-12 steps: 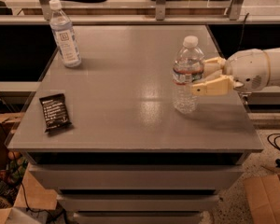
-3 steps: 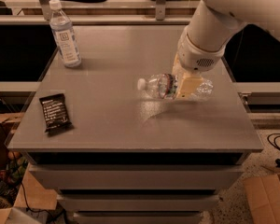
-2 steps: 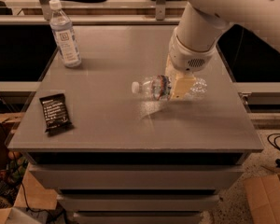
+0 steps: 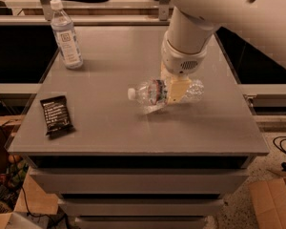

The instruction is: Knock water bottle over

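Observation:
The water bottle (image 4: 150, 92), clear and ribbed with a white cap and a red-and-dark label band, lies on its side near the middle of the grey table (image 4: 133, 132). Its cap points left. My gripper (image 4: 177, 90) comes down from the large white arm and sits over the bottle's middle, just right of the label, covering part of its body. The bottle's base end shows to the right of the gripper.
A taller smooth bottle with a pale label (image 4: 66, 35) stands upright at the table's far left corner. A dark snack packet (image 4: 56, 114) lies flat near the front left edge. A cardboard box (image 4: 276, 202) sits on the floor at the lower right.
The water bottle stood upright four seconds ago and now lies on its side. Over the last second the arm and the bottle have shifted slightly left and toward the table's front.

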Controlling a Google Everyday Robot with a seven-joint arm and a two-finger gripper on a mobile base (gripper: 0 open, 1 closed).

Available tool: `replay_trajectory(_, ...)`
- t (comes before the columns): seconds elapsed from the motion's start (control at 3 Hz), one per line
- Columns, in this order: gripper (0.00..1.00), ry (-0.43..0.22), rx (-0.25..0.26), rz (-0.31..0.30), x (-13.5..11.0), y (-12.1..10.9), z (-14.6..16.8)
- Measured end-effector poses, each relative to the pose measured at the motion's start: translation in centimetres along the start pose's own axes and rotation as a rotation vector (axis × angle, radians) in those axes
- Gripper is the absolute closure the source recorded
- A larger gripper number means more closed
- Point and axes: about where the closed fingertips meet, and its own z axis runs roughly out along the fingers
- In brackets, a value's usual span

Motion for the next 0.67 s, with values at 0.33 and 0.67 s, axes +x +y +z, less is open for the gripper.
replay_trajectory(0.33,0.59,0.002,-0.017,-0.006,-0.44,-0.25,0.60)
replay_trajectory(0.67,0.36,0.000,-0.034,-0.010,-0.69,-0.34,1.23)
